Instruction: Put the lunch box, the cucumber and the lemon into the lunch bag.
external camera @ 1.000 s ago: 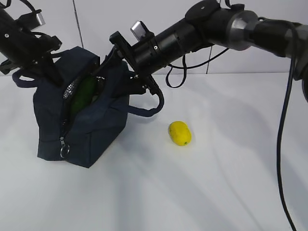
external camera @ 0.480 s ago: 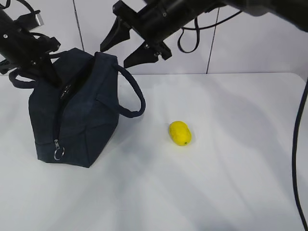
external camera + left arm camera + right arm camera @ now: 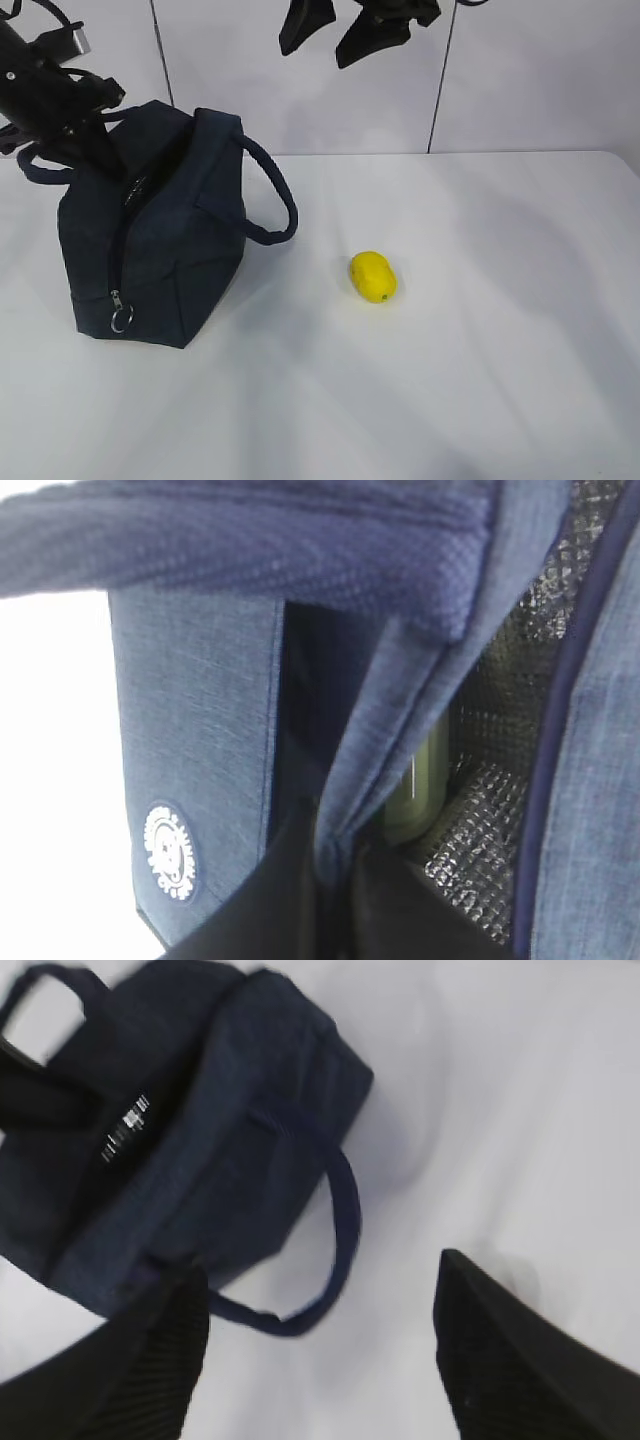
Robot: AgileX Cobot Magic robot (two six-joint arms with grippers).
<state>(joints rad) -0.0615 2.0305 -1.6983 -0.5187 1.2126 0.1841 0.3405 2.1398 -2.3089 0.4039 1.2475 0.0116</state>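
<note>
The navy lunch bag (image 3: 150,240) stands at the left on the white table, its zipper open along the top. My left gripper (image 3: 97,148) is shut on the bag's left top edge and holds the mouth apart. Inside, against the silver lining, the dark green cucumber (image 3: 420,780) shows. The lunch box is hidden. The yellow lemon (image 3: 373,276) lies on the table to the right of the bag. My right gripper (image 3: 338,30) is open and empty, high above the bag's right side; in its own view (image 3: 320,1360) the bag (image 3: 200,1150) lies below.
One loop handle (image 3: 280,205) hangs out from the bag's right side toward the lemon. A silver ring pull (image 3: 120,321) hangs at the bag's front lower corner. A white wall with dark seams stands behind the table.
My right gripper has come out of the bag's mouth and risen, open and empty. The bag has settled more upright and its mouth has narrowed. The left gripper and lemon have not moved.
</note>
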